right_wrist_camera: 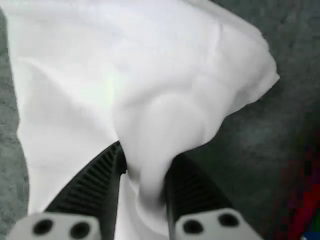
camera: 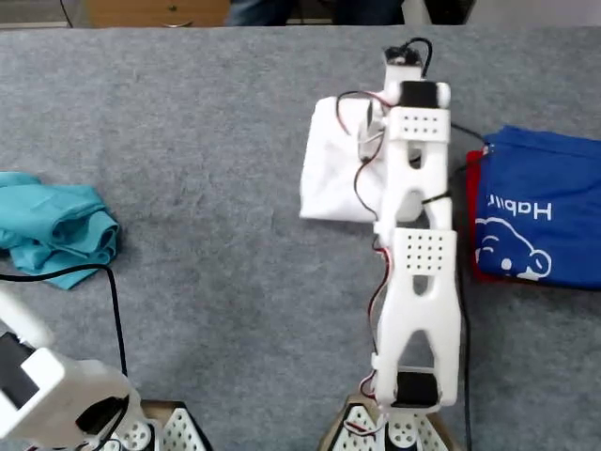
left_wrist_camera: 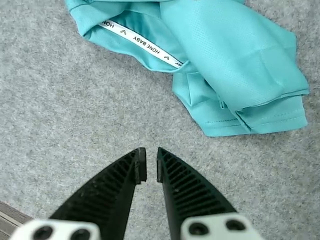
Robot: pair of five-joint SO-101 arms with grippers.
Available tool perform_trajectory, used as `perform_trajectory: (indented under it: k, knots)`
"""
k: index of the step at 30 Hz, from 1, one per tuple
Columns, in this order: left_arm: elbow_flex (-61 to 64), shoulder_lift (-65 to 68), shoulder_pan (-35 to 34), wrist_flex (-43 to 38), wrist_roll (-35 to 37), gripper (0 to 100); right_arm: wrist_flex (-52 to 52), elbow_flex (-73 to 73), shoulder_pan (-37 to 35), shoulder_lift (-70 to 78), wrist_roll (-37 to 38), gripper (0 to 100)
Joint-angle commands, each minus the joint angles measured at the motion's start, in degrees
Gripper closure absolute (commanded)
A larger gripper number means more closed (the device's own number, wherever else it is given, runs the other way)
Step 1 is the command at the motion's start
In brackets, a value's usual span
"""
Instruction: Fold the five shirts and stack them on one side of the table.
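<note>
From above, the table (camera: 216, 141) is covered by a grey, felt-like cloth. The white shirt (camera: 333, 164) lies as a soft rough rectangle toward the far edge, a little right of the middle. The right arm (camera: 418, 272), made of white plastic with rows of small holes, stretches from the near edge and covers the right part of this shirt. At the right edge the blue shirt (camera: 540, 216) lies flat with a white print, on top of a red shirt (camera: 472, 225) of which a narrow strip shows. The teal shirt (camera: 56, 230) is a crumpled heap at the left edge. The left arm (camera: 56, 395) sits at the near left corner, with a black cable (camera: 115, 310) beside it. Between the teal and the white shirt there is wide bare felt.

From the left wrist, the left claw (left_wrist_camera: 148, 165) has 2 black ribbed fingers almost together, a thin slit between the tips, holding nothing. It is above bare felt, near the teal shirt (left_wrist_camera: 225, 65), which is a fine mesh fabric with stitched hems and a white neck tape (left_wrist_camera: 142, 42).

From the right wrist, the right claw (right_wrist_camera: 145, 157) is pinched on 1 raised fold of the white shirt (right_wrist_camera: 100, 75), smooth and puffy. Dark felt shows beside the shirt's rounded edge.
</note>
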Motion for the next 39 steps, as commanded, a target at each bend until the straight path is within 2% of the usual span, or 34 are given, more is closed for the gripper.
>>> perform_trajectory:
  k: [1,9,19,27,39]
  knots:
    - [-0.4,-2.8,-0.2,0.7,-0.4,95,1.1,1.9,2.2,-11.1,4.7,99.7]
    - [-0.9,-2.4,0.0,0.6,-0.4,95,1.1,16.9,5.2,-32.0,15.4,99.7]
    - [-0.4,-2.5,0.0,0.6,-0.1,95,1.0,34.1,19.5,-48.5,28.6,99.7]
    - [-0.4,-2.7,-0.1,0.6,0.0,95,-1.9,37.3,28.7,-48.4,35.1,99.7]
    - [-0.3,-2.8,-0.7,0.6,0.1,95,-12.2,39.1,37.3,-39.6,41.1,99.6]
